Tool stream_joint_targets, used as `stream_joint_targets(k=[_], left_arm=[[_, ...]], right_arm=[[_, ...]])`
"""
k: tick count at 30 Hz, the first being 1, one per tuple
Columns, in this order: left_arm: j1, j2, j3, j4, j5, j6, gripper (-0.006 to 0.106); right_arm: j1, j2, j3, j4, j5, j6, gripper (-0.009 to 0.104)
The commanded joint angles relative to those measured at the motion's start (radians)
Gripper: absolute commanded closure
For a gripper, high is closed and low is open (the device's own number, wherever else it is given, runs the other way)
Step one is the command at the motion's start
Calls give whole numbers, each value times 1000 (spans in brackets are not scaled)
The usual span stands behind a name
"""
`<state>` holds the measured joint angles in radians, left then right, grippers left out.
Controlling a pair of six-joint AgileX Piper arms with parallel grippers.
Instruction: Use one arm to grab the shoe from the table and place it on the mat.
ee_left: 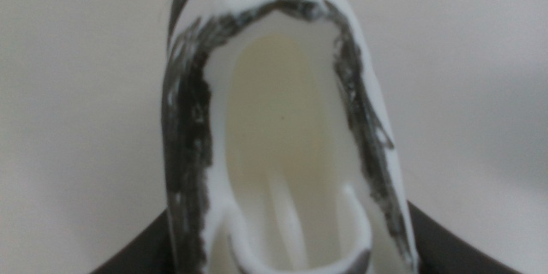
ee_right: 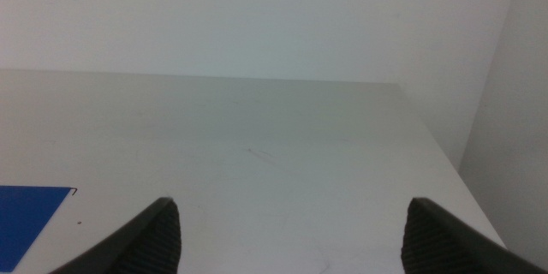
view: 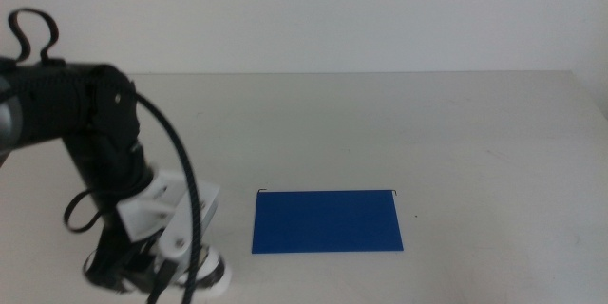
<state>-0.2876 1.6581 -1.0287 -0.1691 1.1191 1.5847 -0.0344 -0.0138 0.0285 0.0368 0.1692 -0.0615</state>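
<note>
Left gripper (ee_left: 282,261): nearest the middle camera, low at the table's near-left edge; its dark jaws stand on either side of the shoe, one at each flank, seemingly pressed to it, though the contact itself is hard to see.
Shoe (ee_left: 282,137): white with black mottled trim and a cream inside, between those jaws; in the middle view only its white end and black trim show under the arm (view: 104,142), on or just above the table.
Mat (view: 328,220): flat blue rectangle right of the shoe, apart from it, its edges square to the table.
Table (view: 475,133): bare white surface behind and right of the mat, out to the far and right edges.
Right gripper (ee_right: 291,240): over the table's right part, jaws spread wide, nothing between.
</note>
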Motion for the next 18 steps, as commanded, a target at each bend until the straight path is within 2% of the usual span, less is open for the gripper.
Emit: stream_joint_targets(k=[1,7,13,18], left_arm=[[-23,-36,-68,-43,32,-46,102],[-130,10,-230,25,39,-166,102],[-197,182,-475,11,203,-303,102],[-275,291,-653,-6,202,-398,102]], right_arm=[[-5,-21,-10,-8,-79,-13,29],[-5,-21,-10,-8,-79,-13,29],[-5,-21,-10,-8,-79,-13,29],[-5,-21,-10,-8,-79,-13,29]])
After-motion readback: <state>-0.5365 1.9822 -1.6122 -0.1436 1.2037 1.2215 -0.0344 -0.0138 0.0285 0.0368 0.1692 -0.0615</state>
